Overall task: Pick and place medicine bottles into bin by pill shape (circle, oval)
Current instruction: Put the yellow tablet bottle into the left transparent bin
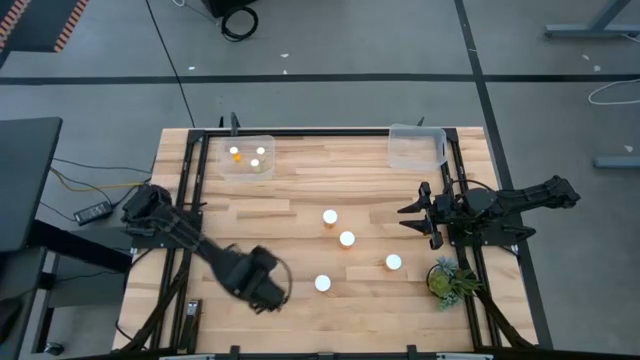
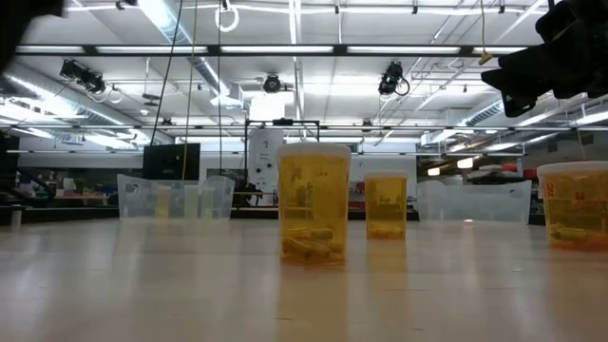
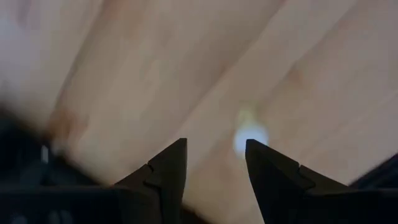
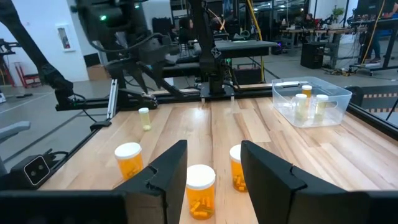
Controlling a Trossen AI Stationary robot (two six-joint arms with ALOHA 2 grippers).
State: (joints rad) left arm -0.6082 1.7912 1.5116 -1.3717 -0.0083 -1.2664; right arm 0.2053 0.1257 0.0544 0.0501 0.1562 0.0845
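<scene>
Three orange bottles and one pale yellow-green bottle, all with white caps, stand upright on the wooden table: one at the middle (image 1: 329, 217), one just right of it (image 1: 347, 239), one further right (image 1: 393, 262), one nearer the front (image 1: 322, 283). Three more sit in the far-left clear bin (image 1: 247, 156). My left gripper (image 1: 272, 296) is open and empty over the near left of the table; in its wrist view (image 3: 216, 146) a blurred white cap (image 3: 250, 138) lies ahead of the fingers. My right gripper (image 1: 407, 219) is open and empty at the right, facing the bottles (image 4: 201, 190).
A second clear bin (image 1: 417, 147) stands at the far right, with nothing showing inside. A small green plant (image 1: 448, 280) stands at the near right, beside the right arm. Bare wood lies between the bins and the bottles.
</scene>
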